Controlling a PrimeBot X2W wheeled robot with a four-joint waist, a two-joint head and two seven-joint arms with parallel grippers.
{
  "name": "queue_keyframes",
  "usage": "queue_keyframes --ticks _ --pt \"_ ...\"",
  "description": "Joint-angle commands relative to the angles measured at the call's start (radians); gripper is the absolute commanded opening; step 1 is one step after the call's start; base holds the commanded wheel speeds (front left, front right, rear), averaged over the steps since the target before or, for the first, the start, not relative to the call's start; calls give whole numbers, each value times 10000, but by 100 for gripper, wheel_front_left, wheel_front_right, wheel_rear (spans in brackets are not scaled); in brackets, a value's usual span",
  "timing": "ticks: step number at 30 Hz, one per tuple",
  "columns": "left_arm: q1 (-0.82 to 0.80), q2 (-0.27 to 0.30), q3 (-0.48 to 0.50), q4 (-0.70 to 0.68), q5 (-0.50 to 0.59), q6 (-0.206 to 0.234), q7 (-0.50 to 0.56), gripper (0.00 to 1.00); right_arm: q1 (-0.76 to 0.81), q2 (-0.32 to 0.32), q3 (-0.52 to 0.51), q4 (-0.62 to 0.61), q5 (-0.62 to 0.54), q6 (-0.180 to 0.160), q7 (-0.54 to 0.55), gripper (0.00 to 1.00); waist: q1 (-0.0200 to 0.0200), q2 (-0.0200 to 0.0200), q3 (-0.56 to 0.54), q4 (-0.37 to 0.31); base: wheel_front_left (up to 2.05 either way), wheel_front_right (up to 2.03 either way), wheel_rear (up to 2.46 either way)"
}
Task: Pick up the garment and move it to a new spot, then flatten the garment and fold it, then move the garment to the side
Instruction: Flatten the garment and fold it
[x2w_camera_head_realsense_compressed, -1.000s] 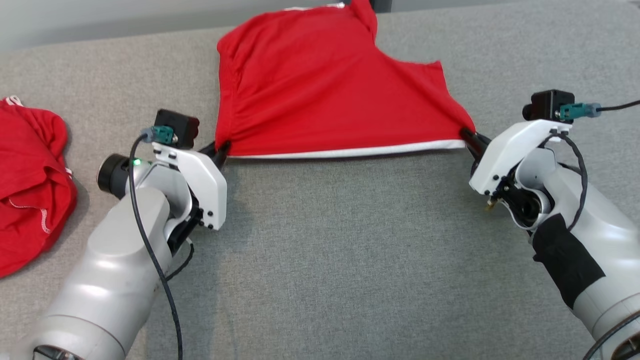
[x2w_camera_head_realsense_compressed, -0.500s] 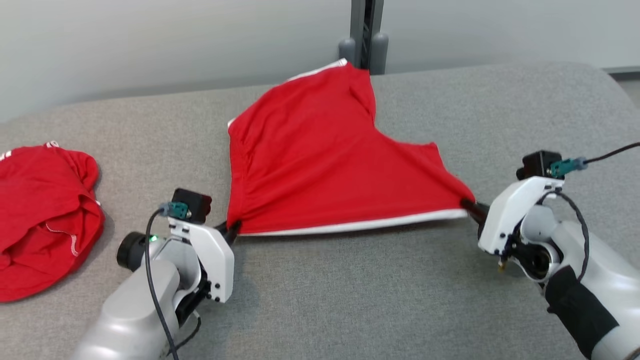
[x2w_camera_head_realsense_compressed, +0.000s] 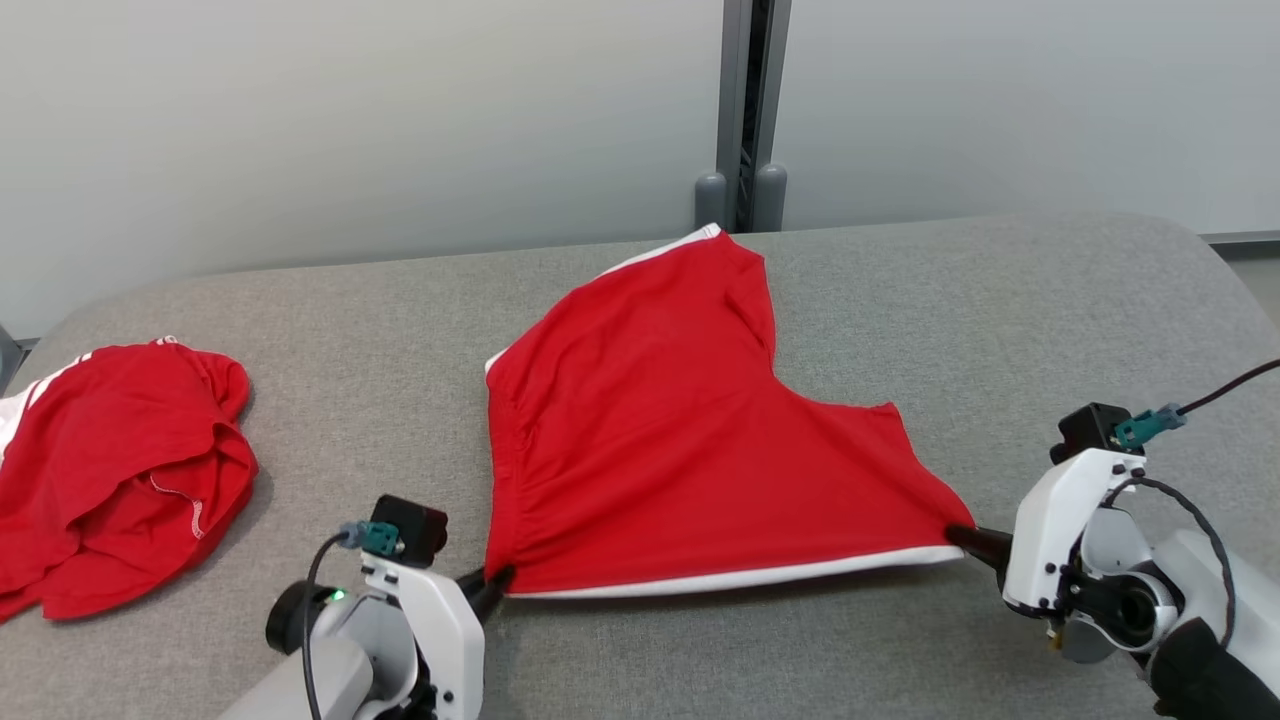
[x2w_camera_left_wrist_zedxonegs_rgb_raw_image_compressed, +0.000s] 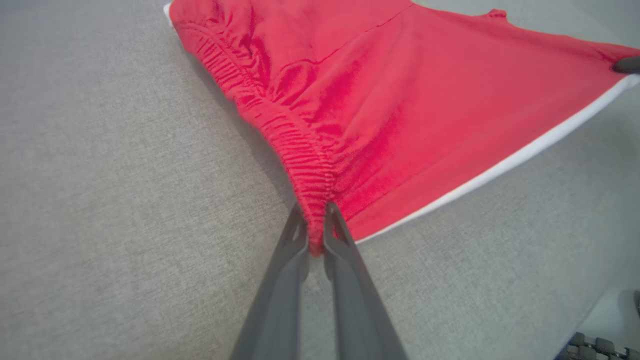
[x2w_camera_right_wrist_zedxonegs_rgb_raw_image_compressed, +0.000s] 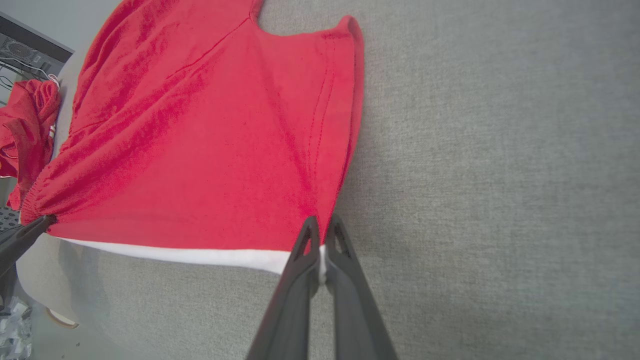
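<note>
The left claw (x2w_camera_left_wrist_zedxonegs_rgb_raw_image_compressed: 316, 226) is pressed together on the gathered waistband (x2w_camera_left_wrist_zedxonegs_rgb_raw_image_compressed: 280, 125) corner of the red garment (x2w_camera_head_realsense_compressed: 680, 450), cloth pinched between its two dark fingers. The right claw (x2w_camera_right_wrist_zedxonegs_rgb_raw_image_compressed: 322, 235) is clamped on the opposite near corner, at the end of the white stripe (x2w_camera_head_realsense_compressed: 740, 578). Both claws sit low over the grey bench (x2w_camera_head_realsense_compressed: 750, 660). The left one points up and to the right from the lower left. The right one points leftward from the right edge, with its pale wrist behind it. Between them the striped edge runs taut and straight, with a thin shadow beneath it. The rest of the garment spreads away across the bench. A second red garment (x2w_camera_head_realsense_compressed: 110, 470) lies crumpled well apart at the left.
</note>
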Motion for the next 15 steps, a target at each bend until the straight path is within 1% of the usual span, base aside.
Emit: queue_keyframes --ticks 1,4,9,15 --pt "137 98 -12 -101 -67 17 31 0 142 -167 -7 -78 103 -3 91 0 1 -1 -42 7 0 0 0" --pt "560 291 -38 -693 -212 108 216 0 441 -512 79 -534 353 -3 587 0 1 -1 -116 3 0 0 0" --pt "1319 652 -75 -1978 -478 379 595 0 893 -1170 112 -1385 789 -3 1368 0 1 -1 -178 -60 0 0 0" --pt "2171 1258 -142 -3831 -721 962 1123 0 1492 -1962 -47 -2348 1284 -3 2148 0 1 -1 -188 -135 0 0 0"
